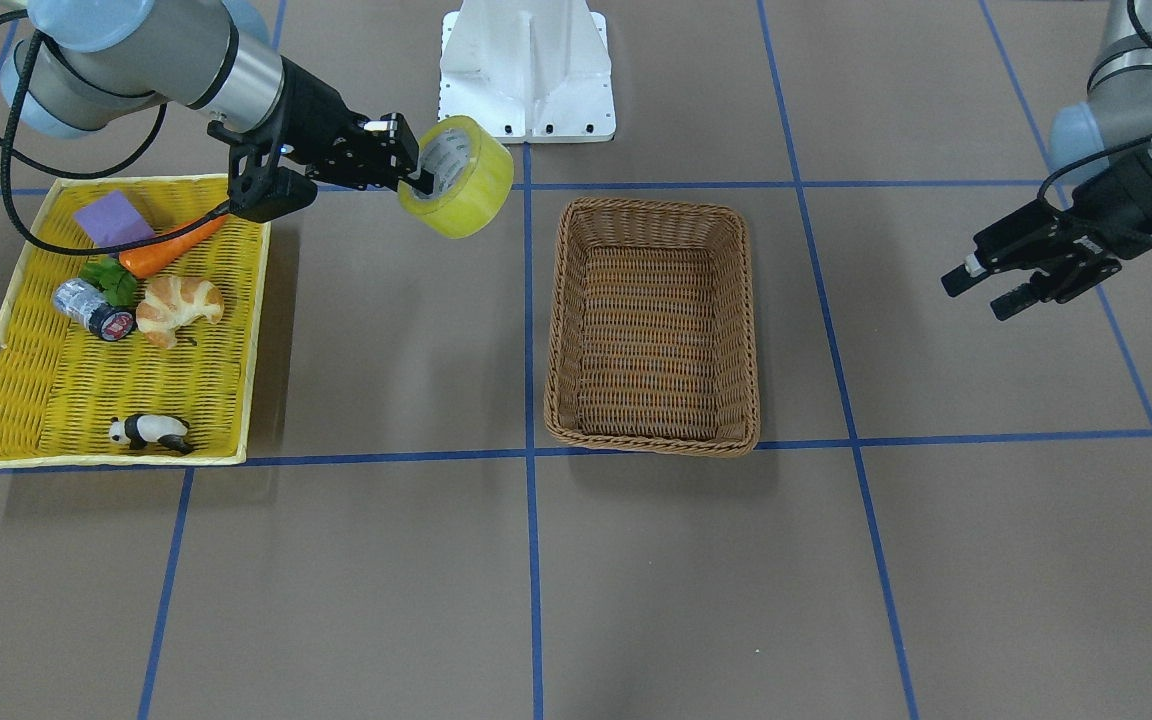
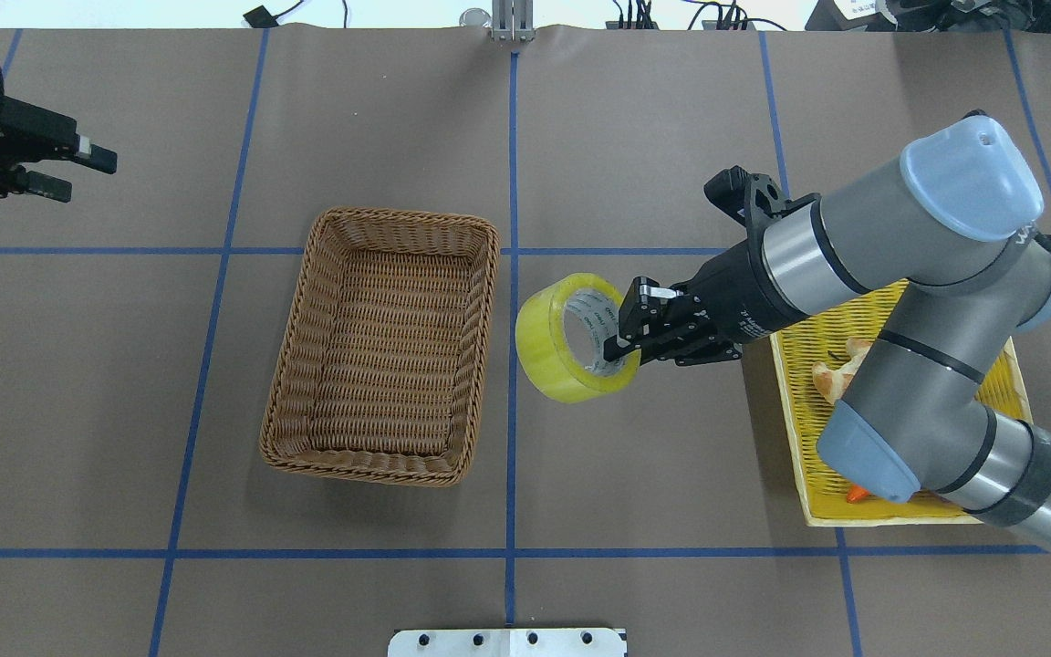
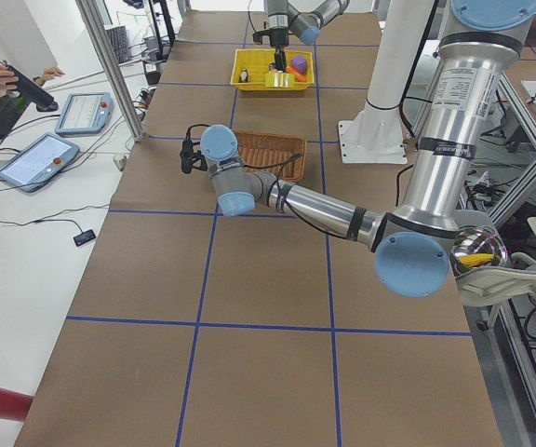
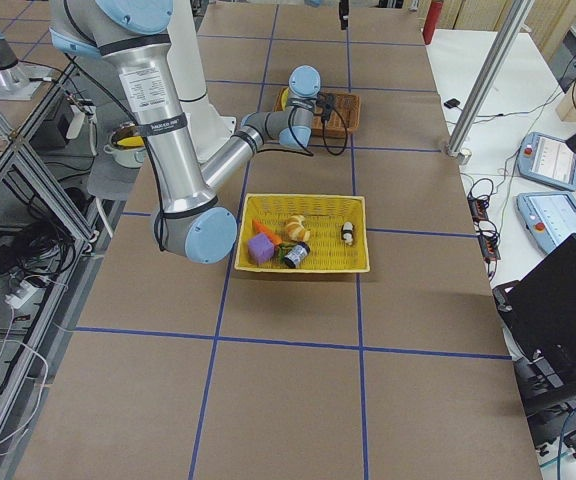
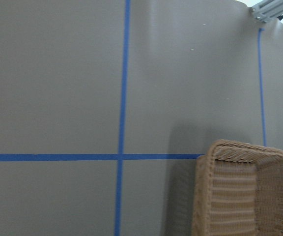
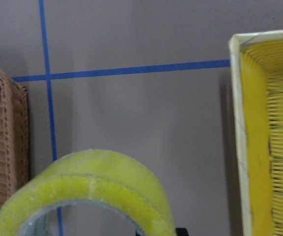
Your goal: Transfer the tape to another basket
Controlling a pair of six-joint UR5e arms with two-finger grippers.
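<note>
While the right gripper clamps the tape by its wall above the tabletop, between the yellow tray and the basket, the left gripper hangs with jaws apart, far from both.

Tape yellow-green w/ white core; basket brown wicker; tray bright yellow weave — table brown, blue grid lines.

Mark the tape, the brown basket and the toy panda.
tape (image 2: 544, 356), overhead view, yellow outer band.
brown basket (image 2: 407, 219), overhead view, far braided rim.
toy panda (image 1: 150, 430), front-facing view, white body.
</note>
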